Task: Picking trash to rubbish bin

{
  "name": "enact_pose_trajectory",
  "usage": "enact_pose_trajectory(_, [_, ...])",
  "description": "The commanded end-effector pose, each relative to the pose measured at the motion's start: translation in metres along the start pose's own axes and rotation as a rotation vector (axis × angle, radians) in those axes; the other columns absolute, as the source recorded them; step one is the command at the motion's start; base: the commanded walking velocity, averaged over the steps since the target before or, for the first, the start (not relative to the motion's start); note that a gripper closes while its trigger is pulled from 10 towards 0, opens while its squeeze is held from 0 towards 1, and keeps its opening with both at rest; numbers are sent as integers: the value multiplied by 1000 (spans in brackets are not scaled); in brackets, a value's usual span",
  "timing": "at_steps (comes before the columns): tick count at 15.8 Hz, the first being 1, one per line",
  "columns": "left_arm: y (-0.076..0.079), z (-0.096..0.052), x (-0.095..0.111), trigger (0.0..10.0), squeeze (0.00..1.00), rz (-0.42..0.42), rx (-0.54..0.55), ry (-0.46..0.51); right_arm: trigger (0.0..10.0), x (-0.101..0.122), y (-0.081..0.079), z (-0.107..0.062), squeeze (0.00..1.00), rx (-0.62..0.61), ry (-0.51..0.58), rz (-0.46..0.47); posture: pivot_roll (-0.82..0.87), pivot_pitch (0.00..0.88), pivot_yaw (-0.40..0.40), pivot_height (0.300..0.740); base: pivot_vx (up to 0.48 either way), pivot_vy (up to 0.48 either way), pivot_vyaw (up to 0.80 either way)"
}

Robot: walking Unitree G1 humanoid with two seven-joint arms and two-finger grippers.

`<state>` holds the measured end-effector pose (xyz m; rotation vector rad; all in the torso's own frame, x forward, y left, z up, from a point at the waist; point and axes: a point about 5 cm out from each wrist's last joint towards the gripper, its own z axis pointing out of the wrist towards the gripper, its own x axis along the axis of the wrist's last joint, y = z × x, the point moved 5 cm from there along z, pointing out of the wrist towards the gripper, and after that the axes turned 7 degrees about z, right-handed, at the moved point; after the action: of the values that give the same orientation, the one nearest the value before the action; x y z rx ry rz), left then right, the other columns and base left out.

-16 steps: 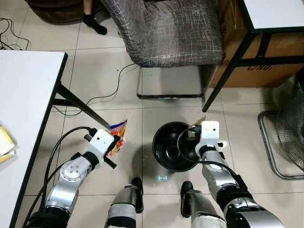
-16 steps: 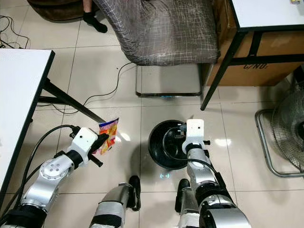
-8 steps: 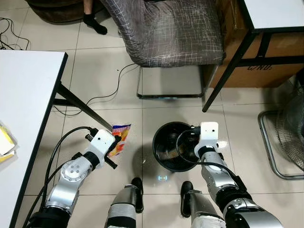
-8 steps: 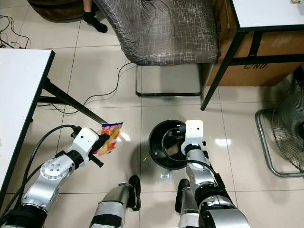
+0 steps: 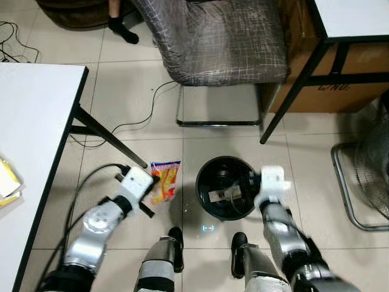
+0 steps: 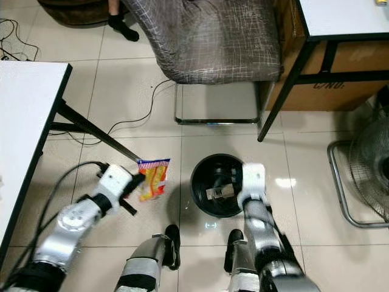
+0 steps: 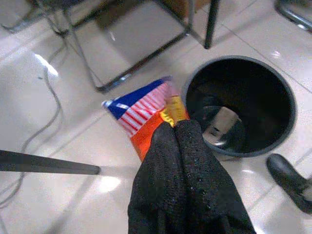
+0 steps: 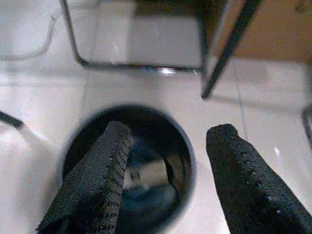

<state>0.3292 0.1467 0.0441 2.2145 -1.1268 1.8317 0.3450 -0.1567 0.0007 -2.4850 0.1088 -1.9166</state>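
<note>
Lower centre: left hand (image 7: 174,127) clenched on a striped snack wrapper (image 5: 165,181) just left of the black rubbish bin (image 5: 226,187); right hand (image 8: 168,141), fingers spread, over the bin's rim.

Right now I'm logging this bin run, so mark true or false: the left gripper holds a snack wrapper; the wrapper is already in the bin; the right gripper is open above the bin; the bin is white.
1. The left gripper holds a snack wrapper: true.
2. The wrapper is already in the bin: false, it hangs beside the bin, above the floor.
3. The right gripper is open above the bin: true.
4. The bin is white: false, it is black.
</note>
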Motion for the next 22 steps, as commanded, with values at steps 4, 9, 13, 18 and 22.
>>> enact_pose_trajectory(4, [49, 15, -6, 10000, 0, -61, -186, -23, 10000, -47, 7, -41, 1000, -67, -61, 28, 212, 343, 64, 740, 0, 0, 0])
enact_pose_trajectory(9, [89, 31, 3, 10000, 0, -57, -348, -8, 10000, -64, 10, -90, 1000, -162, -71, 103, 138, 322, 54, 740, 0, 0, 0])
enact_pose_trajectory(13, [113, 37, 4, 10000, 0, -48, -433, -13, 10000, -65, 22, -119, 1000, -281, -110, 169, -7, 318, 64, 740, 0, 0, 0])
enact_pose_trajectory(18, [121, 43, -2, 10000, 0, -1, -438, -38, 10000, -54, 15, -146, 1000, -317, -132, 230, -55, 333, 80, 740, 0, 0, 0])
enact_pose_trajectory(22, [119, 45, -6, 10000, 0, 25, -414, -57, 10000, -42, 10, -154, 1000, -326, -146, 344, -70, 356, 96, 740, 0, 0, 0])
